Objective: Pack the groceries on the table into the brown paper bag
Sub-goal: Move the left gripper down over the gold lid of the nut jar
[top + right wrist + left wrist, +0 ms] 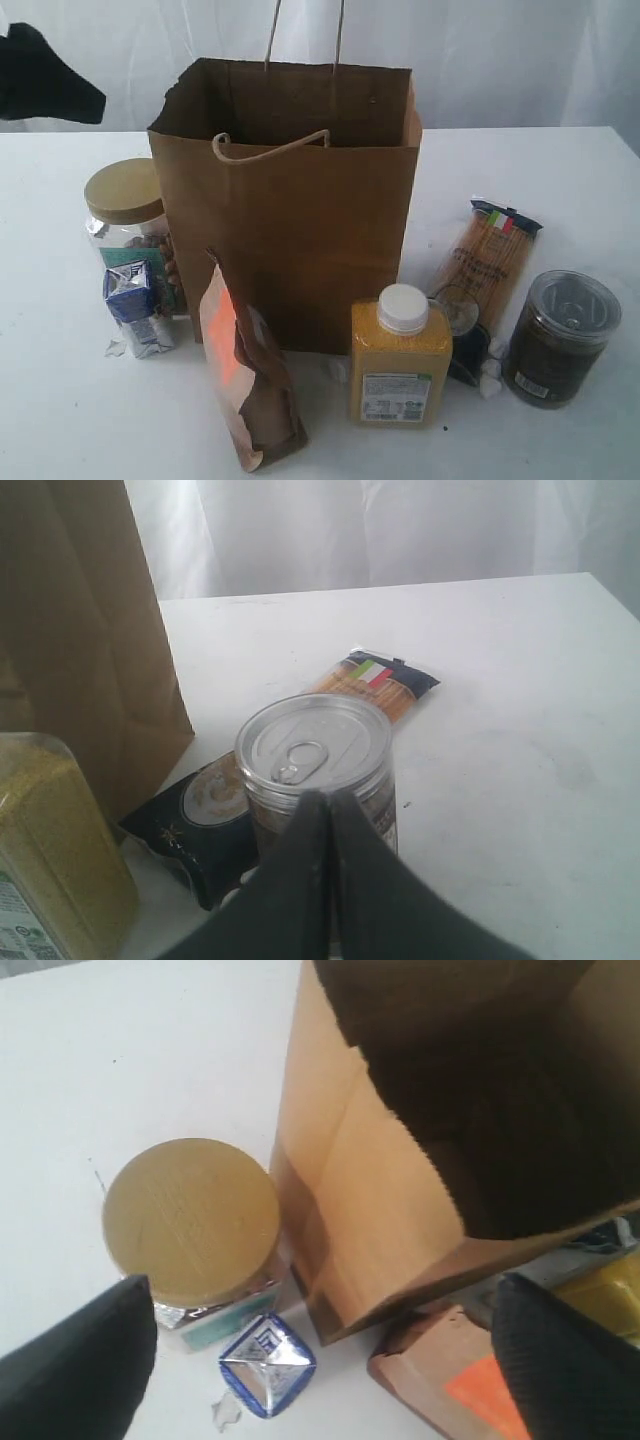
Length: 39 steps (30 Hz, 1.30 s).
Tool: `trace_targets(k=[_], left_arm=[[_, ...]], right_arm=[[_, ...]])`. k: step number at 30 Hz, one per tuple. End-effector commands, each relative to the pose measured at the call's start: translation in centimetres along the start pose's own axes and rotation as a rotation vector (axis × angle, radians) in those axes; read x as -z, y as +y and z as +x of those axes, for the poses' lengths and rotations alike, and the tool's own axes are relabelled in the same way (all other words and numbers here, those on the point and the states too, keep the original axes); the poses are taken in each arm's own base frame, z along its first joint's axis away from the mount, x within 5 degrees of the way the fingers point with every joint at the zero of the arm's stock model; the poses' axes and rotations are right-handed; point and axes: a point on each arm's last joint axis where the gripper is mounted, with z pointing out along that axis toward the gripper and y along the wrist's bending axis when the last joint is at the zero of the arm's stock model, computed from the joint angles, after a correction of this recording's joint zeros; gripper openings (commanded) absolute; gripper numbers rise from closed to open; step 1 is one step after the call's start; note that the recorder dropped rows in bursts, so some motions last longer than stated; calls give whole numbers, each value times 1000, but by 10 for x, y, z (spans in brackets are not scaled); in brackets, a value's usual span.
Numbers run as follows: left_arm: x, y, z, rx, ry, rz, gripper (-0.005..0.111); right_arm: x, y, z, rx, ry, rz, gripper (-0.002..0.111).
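My left pincer (320, 1310) hangs spread wide and empty over the table (120, 1050). Below it, nearest one finger, stands the nut jar (190, 1220). It looks rigid, smooth-walled and probably heavy, so I'd clasp its body just under the lid. Almost straight beneath me, just beside that jar, is the carton (267, 1365) (light, and I'd guess easily crushed), best pinched gently across its flat sides. By my other finger the pouch (450, 1385) leans on the bag (380, 1190); it is soft, so I'd take it by its folded top. The bag's mouth gapes just beyond me. My right pincer (326, 825) is pressed together, holding nothing. Off to its side stands the bottle (50, 840), stiff and likely slick. Farther ahead lies the spaghetti (375, 680), brittle, best taken mid-length. Directly before my tips is the dark jar (315, 750), hard and weighty; I'd grip round its wall.
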Motion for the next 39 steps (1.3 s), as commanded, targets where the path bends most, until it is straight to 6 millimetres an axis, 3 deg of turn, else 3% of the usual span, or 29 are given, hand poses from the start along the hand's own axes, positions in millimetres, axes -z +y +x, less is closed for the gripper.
trace_targets(k=[1, 4, 12, 19, 24, 28, 39], left_arm=[[-24, 14, -9, -44, 95, -34, 100], [-42, 24, -11, -33, 124, -42, 106], [-91, 47, -10, 6, 142, -80, 105], [-120, 56, -13, 10, 181, -69, 105], [-131, 44, -27, -45, 210, -31, 105], [-138, 41, -30, -81, 298, -105, 105], [-135, 41, -38, -46, 379, -182, 105]], right_arm=[[0, 0, 1, 12, -1, 0, 0], [0, 0, 1, 12, -1, 0, 0], [0, 0, 1, 12, -1, 0, 0], [0, 0, 1, 12, -1, 0, 0], [0, 0, 1, 12, -1, 0, 0], [0, 0, 1, 12, -1, 0, 0], [0, 0, 1, 12, -1, 0, 0]])
